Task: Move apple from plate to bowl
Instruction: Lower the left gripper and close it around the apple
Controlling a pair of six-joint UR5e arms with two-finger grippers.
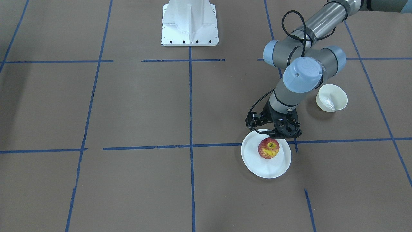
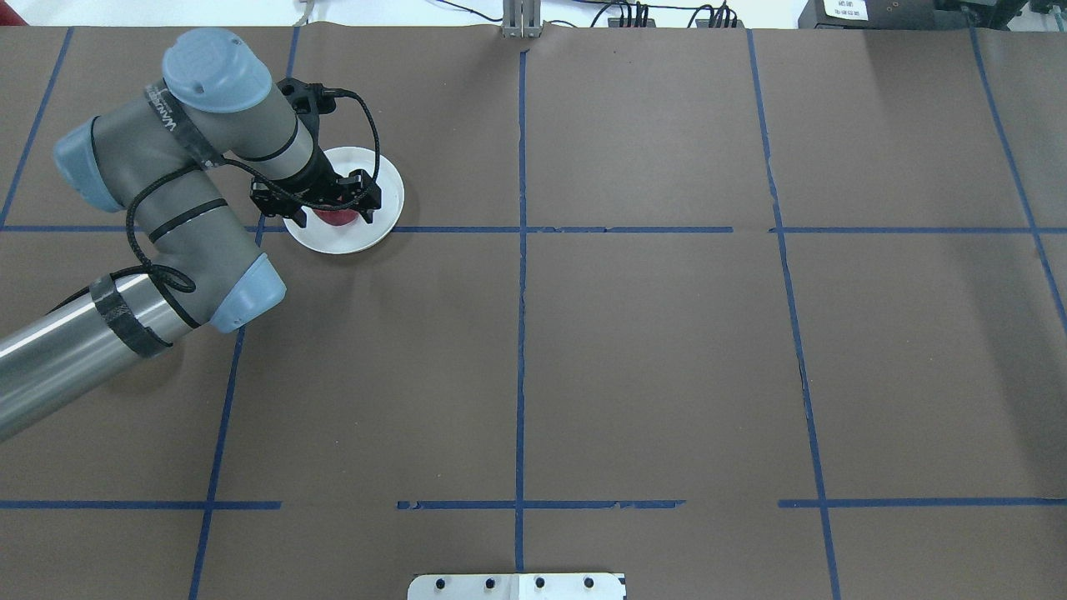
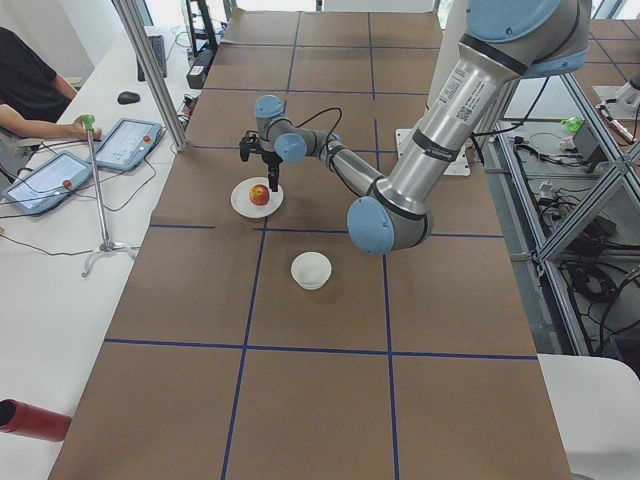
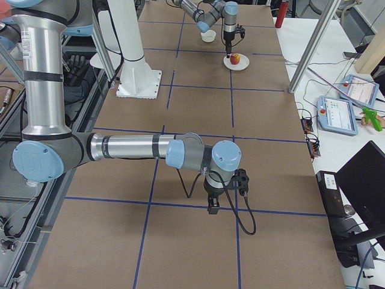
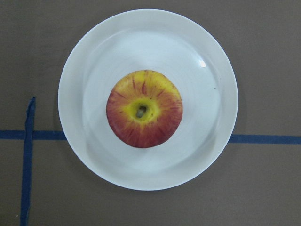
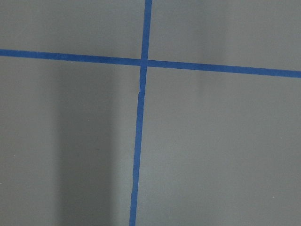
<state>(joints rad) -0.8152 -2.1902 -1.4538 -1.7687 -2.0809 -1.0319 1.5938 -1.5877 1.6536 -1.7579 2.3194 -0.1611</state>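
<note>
With jaws spread, the left gripper (image 1: 276, 132) hung a little to one side of the apple (image 1: 268, 148) sitting centred on the plate (image 1: 254, 161), apparently aligning for a top-down grasp before moving to the bowl (image 1: 332, 98).

Silver-grey tubes (image 2: 67, 354), pale-blue joint caps (image 2: 215, 67), black cables (image 2: 374, 133), black left pincer (image 2: 331, 218)

Non-task stuff: taped table top, operator bench.
Brown paper table top (image 2: 667, 375) gridded with blue tape (image 2: 520, 333). White bench (image 3: 40, 300) runs alongside it, carrying two tablets (image 3: 125, 143), a mouse (image 3: 128, 97), a green-tipped rod on a stand (image 3: 95, 190) and a red cylinder (image 3: 30, 420) at the near edge. Person in black (image 3: 25, 80) seated there, forearm on the bench. Laptop (image 4: 367, 180) shows in the right-side view.
</note>
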